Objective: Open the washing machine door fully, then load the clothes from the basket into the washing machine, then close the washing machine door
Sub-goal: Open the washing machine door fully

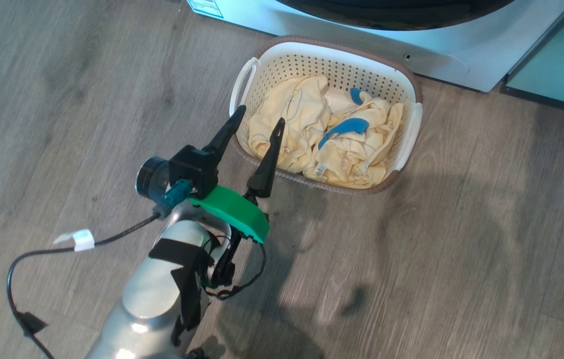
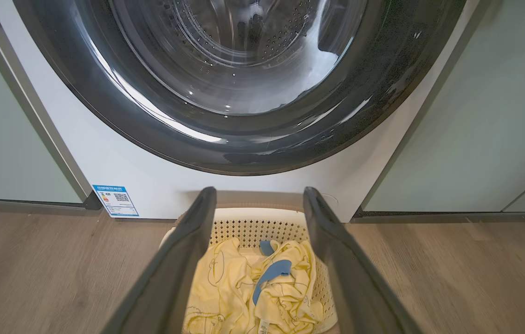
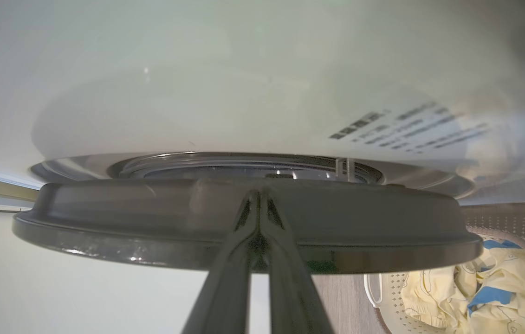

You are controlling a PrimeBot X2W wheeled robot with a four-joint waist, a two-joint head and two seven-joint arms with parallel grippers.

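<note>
I'm on the first step, opening the washing machine door (image 3: 104, 222). My right gripper (image 3: 258, 197), fingers pressed together, sits at its rim, frame centre. Next I must swing it outward. My left gripper (image 1: 260, 115), fingers wide, hangs beside the basket (image 1: 331, 42) of clothes (image 1: 331, 144), upper middle. I cannot tell whether the door is unlatched.
</note>
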